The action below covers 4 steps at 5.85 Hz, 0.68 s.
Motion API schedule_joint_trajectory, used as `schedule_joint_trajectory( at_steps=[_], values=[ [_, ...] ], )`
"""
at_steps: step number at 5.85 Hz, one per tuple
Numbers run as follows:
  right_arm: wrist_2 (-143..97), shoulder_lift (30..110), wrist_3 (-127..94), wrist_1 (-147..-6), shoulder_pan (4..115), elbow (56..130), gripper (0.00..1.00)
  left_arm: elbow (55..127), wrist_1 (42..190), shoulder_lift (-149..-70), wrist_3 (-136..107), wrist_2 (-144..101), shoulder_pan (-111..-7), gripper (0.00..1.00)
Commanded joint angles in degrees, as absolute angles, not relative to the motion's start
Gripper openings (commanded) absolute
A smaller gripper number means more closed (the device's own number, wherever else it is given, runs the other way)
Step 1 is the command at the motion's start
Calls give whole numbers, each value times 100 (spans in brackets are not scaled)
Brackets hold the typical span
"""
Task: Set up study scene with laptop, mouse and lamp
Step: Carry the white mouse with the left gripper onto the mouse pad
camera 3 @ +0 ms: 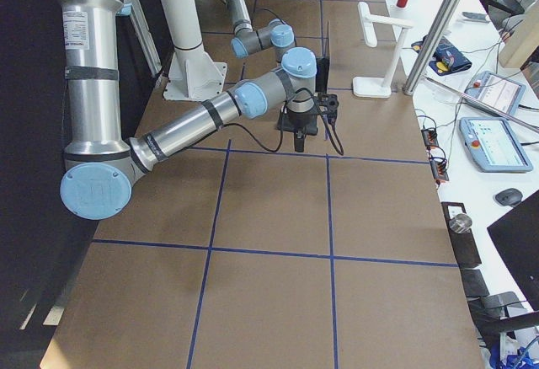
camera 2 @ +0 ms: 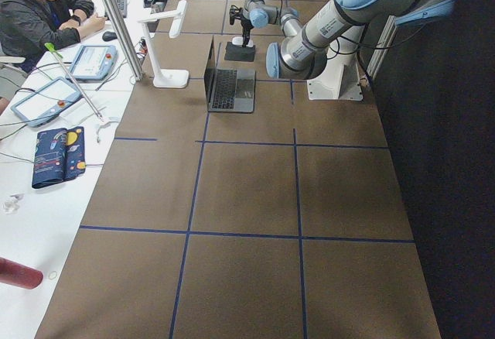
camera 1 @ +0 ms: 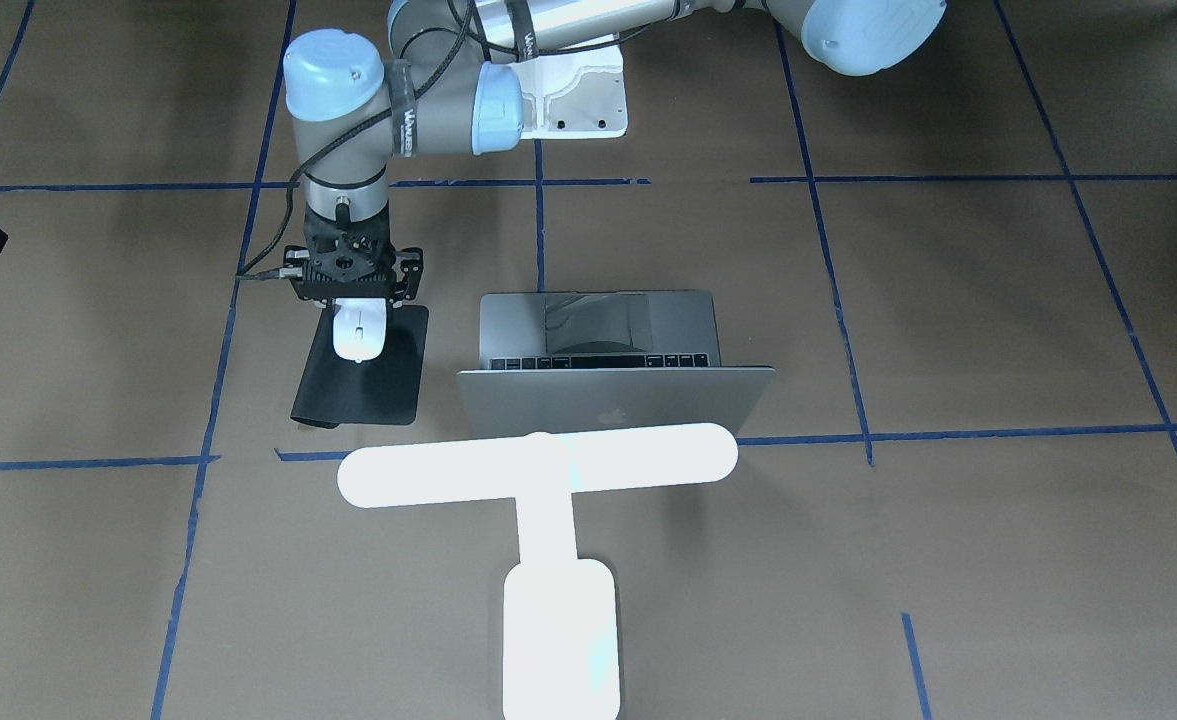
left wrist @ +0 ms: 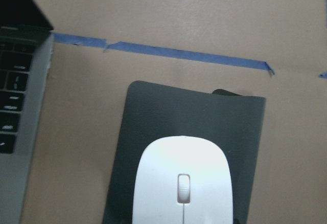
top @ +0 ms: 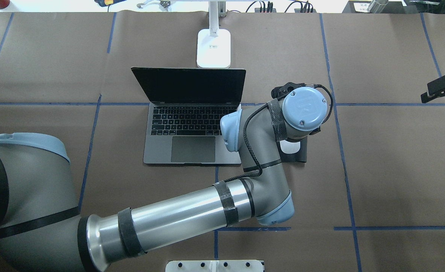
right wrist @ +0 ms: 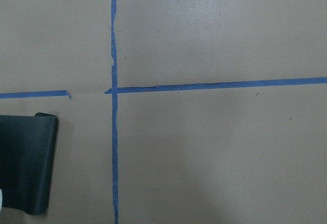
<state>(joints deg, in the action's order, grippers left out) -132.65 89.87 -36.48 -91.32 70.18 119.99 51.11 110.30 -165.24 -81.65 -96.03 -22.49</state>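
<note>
- Mouse (camera 1: 359, 330): white, below the left gripper and over a black mouse mat (camera 1: 378, 385). It is just beside the open laptop (top: 192, 124), on the robot's right of it and not touching it.
- Left gripper (camera 1: 353, 285): reached across and directly above the mouse's end nearer the robot. Its fingers are largely hidden, so I cannot tell whether the pincer is clasping the mouse.
- Lamp (camera 1: 548, 480): lit, with its base just behind the laptop's raised screen.
- Right gripper (top: 442, 88): well apart from the rest, at the overhead view's right edge. Its pincer is wide open.
</note>
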Motion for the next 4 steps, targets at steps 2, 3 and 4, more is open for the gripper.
schedule_joint_trajectory(
  at_steps=[2,3,4],
  values=[
    [-13280,8991,-3647,-9132,7022,12023,100,4755,11320,-16594,-8165,-9606,-2259,25],
    [-13280,8983,-3656,-9141,7022,12041,100,4755,11338,-16594,-8165,-9606,-2259,99],
    [-13280,8974,-3656,-9141,7014,12032,100,4764,11338,-16602,-8174,-9606,-2267,100]
  ],
)
